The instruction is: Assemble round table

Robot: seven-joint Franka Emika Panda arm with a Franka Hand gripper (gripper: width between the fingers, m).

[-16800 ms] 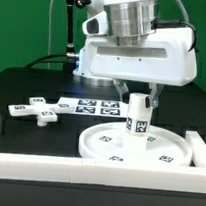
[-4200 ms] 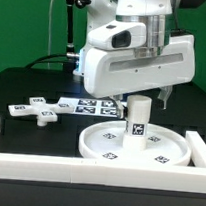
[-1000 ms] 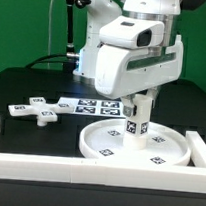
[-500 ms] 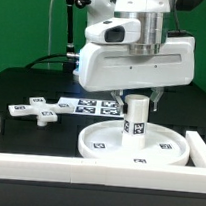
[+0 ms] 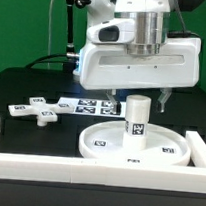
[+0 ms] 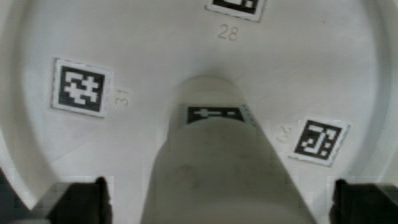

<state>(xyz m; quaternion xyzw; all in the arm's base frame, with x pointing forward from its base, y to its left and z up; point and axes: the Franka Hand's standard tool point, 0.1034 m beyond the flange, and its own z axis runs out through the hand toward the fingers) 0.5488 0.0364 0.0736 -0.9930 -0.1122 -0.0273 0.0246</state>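
The round disc point(image 5: 103, 143) lies on the table at the exterior view's right. The short post point(image 5: 137, 120) stands upright at its centre. My gripper point(image 5: 139, 97) hangs right above the post, open, with a finger on each side and a gap to the post. In the wrist view the post point(image 6: 222, 150) runs between my gripper's point(image 6: 222, 200) dark fingers point(image 6: 80, 198) without touching them, and the tagged disc point(image 6: 107, 60) lies beyond. The cross-shaped piece point(image 5: 38, 109) lies flat at the exterior view's left.
The marker board point(image 5: 96, 106) lies behind the disc. A white border wall point(image 5: 76, 170) runs along the front, with raised ends at both sides. A dark stand with cables point(image 5: 69, 28) rises at the back left.
My gripper has turned about the post and its fingers have spread away from it. The disc's tags have shifted round. The cross-shaped piece has not moved.
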